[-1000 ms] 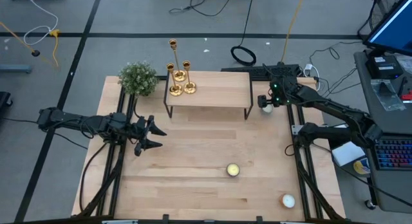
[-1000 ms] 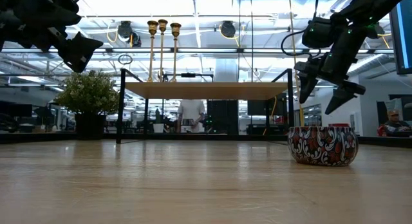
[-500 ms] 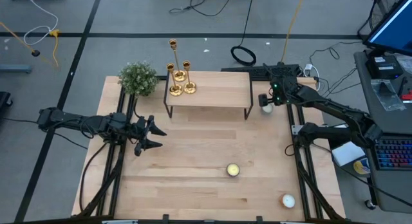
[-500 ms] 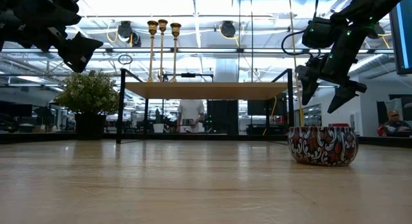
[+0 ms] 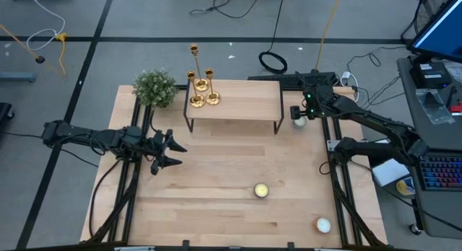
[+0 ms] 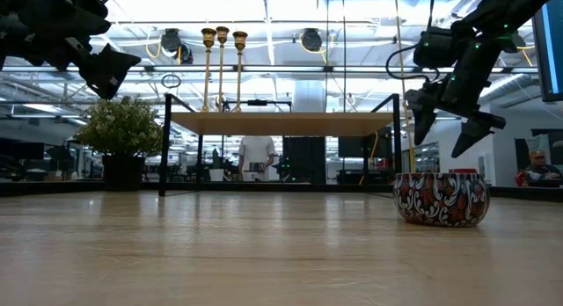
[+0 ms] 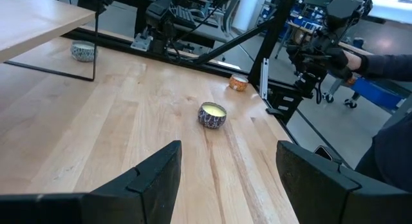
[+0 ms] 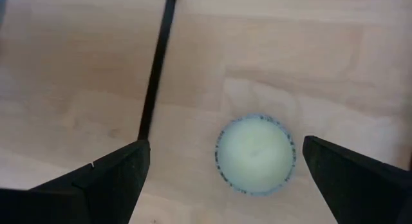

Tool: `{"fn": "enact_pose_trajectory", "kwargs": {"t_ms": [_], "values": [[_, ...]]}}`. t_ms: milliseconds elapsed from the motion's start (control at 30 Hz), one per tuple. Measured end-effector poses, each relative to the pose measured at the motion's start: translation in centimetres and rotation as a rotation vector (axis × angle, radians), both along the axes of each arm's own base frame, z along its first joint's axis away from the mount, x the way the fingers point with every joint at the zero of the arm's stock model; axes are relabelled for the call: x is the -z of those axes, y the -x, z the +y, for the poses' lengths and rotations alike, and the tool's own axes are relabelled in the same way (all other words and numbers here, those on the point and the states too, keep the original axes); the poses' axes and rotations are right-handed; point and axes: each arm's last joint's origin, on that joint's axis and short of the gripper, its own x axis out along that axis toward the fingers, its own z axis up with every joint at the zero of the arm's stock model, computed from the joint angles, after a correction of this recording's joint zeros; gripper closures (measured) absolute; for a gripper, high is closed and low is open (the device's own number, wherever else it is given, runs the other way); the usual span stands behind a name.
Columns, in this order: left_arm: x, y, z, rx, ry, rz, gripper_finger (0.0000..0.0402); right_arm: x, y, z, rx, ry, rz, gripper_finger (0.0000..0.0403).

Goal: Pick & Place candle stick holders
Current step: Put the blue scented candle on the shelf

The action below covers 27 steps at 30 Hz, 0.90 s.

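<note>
Three gold candle stick holders [image 5: 203,92] stand on their round bases at the left far corner of a raised wooden shelf [image 5: 242,101]. In the low view their stems [image 6: 222,73] rise above the shelf top. My left gripper [image 5: 175,154] hangs open over the table's left middle, roughly level and pointing toward the right edge, with nothing between its fingers [image 7: 228,185]. My right gripper [image 5: 298,114] is open and slants down beside the shelf's right legs. It stands above a small pale candle tin [image 8: 255,154] without touching it.
A potted plant [image 5: 155,87] stands left of the shelf. A patterned candle tin [image 5: 261,190] sits on the near middle of the table and another [image 5: 323,224] near the right front corner. Bare wood lies between my left gripper and the shelf. A person [image 6: 257,156] stands in the room behind.
</note>
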Motion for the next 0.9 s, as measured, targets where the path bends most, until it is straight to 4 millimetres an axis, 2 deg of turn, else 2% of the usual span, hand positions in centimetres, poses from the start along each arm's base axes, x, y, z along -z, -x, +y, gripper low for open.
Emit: {"fn": "enact_pose_trajectory", "kwargs": {"t_ms": [200,533,900], "values": [[0.0,0.0,0.0,0.001,-0.002,0.005,0.0149,1.3,-0.2,-0.2,0.008,-0.089,0.078,0.0003],[0.1,0.0,0.0,0.005,0.017,0.010,0.0149,3.3,-1.0,-1.3,0.033,-0.136,0.138,0.0003],[0.0,0.0,0.0,0.005,0.016,0.009,0.0149,4.4,-1.2,-2.1,0.034,-0.152,0.180,0.0003]]}}
